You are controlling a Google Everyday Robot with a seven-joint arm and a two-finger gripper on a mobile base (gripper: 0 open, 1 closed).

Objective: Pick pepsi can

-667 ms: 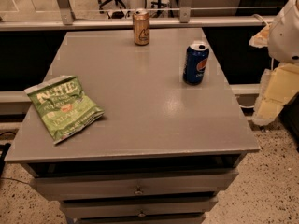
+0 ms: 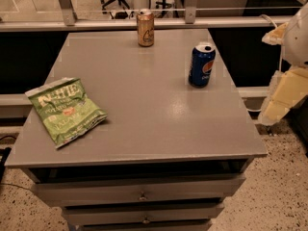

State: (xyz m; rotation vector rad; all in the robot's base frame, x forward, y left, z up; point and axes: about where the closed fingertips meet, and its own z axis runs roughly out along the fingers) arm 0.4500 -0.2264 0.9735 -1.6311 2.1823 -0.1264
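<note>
The pepsi can is dark blue with a silver top and a round logo. It stands upright on the right part of the grey table top. My gripper, cream coloured, hangs off the table's right edge. It is to the right of the can and a little nearer the camera, apart from it, and holds nothing that I can see. The arm's white body shows above it at the frame's right edge.
A gold can stands upright at the table's far edge, left of the pepsi can. A green chip bag lies flat at the front left. Drawers sit below the top. A rail runs behind the table.
</note>
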